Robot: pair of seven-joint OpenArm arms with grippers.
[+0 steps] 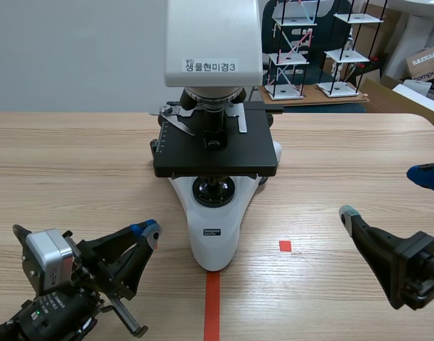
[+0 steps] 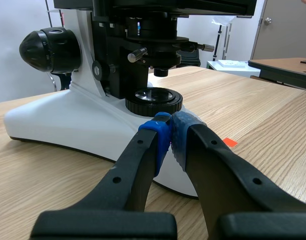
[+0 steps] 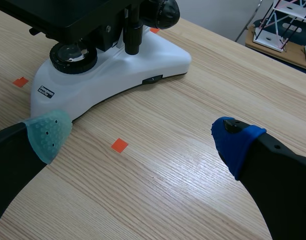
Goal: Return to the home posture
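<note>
The microscope is standing at the centre of the frame, its base running from lower centre toward the top. The left gripper is sitting at lower left, pads pressed together on nothing, tips pointing at the base and lying just beside it. The right gripper is hanging at lower right, fingers spread wide, well apart from the base. Pulling back is probably meaning moving away from the microscope, with the nearer left arm needing more care. Cardboard boxes are showing behind.

White label "생물현미경3" on the microscope head; "compu…" on a cardboard box behind.
</note>
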